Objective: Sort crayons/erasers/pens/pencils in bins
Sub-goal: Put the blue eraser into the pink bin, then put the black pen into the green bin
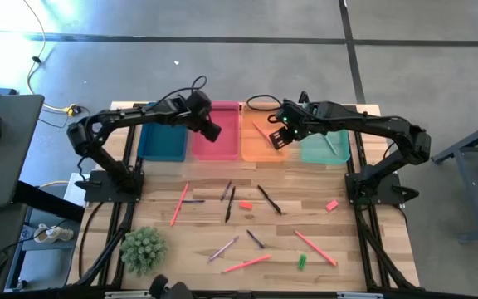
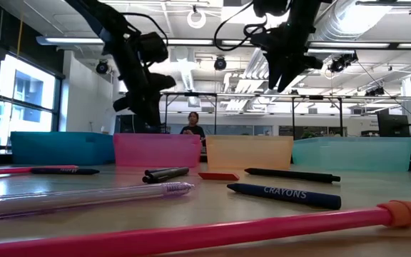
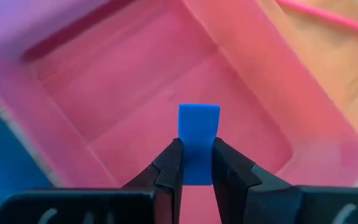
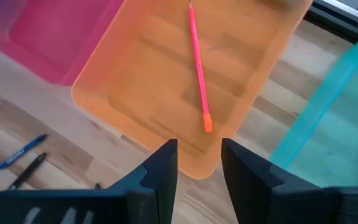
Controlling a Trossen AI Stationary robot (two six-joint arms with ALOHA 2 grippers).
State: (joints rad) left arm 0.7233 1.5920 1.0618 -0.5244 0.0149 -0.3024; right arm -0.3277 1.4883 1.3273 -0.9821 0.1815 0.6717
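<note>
Over the pink bin point(image 3: 73, 81), left pincer point(image 3: 196, 163) grips a blue eraser point(image 3: 198, 127); orange bin point(image 4: 135, 81) holds a pink pencil point(image 4: 198, 62).

Scattered pens point(image 1: 268, 199) and erasers point(image 1: 246, 204) clutter the table point(image 1: 322, 266); the pink bin point(image 3: 104, 93) lies open.

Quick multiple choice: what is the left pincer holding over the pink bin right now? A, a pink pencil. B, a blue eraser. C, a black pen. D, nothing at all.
B: in the left wrist view the left pincer is clamped on a blue eraser, with the pink bin beneath it.
</note>
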